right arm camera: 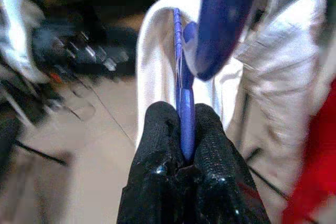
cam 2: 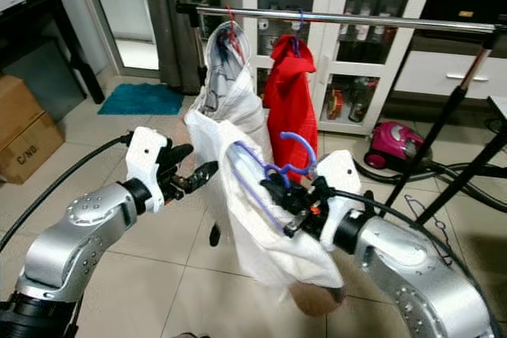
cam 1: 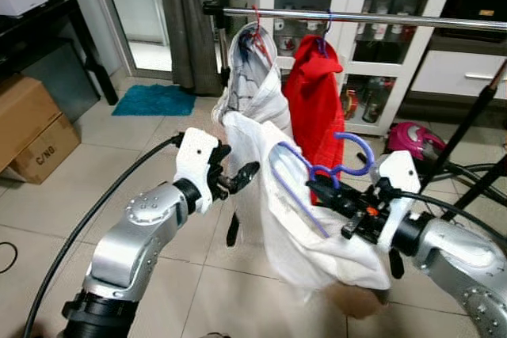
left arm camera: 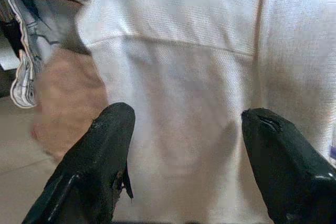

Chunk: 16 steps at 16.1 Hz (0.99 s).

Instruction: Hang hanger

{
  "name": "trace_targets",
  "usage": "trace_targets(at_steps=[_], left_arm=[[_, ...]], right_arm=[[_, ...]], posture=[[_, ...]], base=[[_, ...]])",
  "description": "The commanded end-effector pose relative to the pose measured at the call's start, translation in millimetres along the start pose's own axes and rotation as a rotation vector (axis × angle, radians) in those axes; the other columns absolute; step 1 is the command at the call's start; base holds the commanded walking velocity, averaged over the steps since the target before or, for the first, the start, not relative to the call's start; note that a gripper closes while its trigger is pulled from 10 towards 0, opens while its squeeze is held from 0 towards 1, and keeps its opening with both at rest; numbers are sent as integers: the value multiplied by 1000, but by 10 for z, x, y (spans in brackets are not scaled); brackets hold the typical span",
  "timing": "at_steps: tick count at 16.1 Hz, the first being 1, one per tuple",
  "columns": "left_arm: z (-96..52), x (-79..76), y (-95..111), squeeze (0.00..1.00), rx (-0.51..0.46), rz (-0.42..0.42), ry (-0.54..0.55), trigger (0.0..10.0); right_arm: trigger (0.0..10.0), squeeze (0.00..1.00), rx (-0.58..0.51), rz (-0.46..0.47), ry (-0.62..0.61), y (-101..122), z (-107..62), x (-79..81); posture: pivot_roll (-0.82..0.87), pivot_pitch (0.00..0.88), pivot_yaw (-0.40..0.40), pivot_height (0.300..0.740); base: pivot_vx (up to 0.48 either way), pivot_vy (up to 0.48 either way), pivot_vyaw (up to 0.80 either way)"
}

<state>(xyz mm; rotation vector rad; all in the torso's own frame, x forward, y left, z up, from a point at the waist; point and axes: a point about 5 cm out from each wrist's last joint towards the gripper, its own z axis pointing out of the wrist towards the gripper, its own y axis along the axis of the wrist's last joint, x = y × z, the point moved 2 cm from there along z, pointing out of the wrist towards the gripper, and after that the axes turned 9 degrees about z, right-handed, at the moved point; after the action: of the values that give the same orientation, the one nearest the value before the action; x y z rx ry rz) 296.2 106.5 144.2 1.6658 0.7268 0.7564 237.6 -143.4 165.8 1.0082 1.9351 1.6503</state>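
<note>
Right gripper (cam 1: 323,189) clamped tight on blue hanger (cam 1: 348,160), fingers pinching thin plastic just under hook. Hanger carries white garment (cam 1: 293,219), held well below clothes rail (cam 1: 356,17), in front of red garment (cam 1: 313,96) hanging from rail. Likely light, stiff frame; soft cloth drags off-centre, may swing or slip. Grip near hook looks right for lifting. Right arm reaches forward and up toward rail. Left gripper (cam 1: 238,176) spread wide, empty, just beside white garment.
</note>
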Motion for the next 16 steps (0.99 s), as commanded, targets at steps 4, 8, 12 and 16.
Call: trace_targets(at_steps=[4,8,12,16], left_arm=[[-85,55,3,0,-3,6,47,10000],[-179,153,194,953,-99,3,-40,10000],[-247,321,304,1000,-103,88,-126,10000],[-205,305,163,1000,-37,79,-82,10000]], right_arm=[[10000,0,-16,-148,-27,155,262,-140],[10000,0,-21,-181,12,225,331,-193],[10000,0,22,-236,28,266,267,-349],[10000,0,-22,-162,-18,320,163,-510]], posture=[[-46,0,7,740],[-52,0,8,740],[-51,0,31,740],[-61,0,47,740]], base=[[0,0,0],[0,0,0],[0,0,0],[0,0,0]])
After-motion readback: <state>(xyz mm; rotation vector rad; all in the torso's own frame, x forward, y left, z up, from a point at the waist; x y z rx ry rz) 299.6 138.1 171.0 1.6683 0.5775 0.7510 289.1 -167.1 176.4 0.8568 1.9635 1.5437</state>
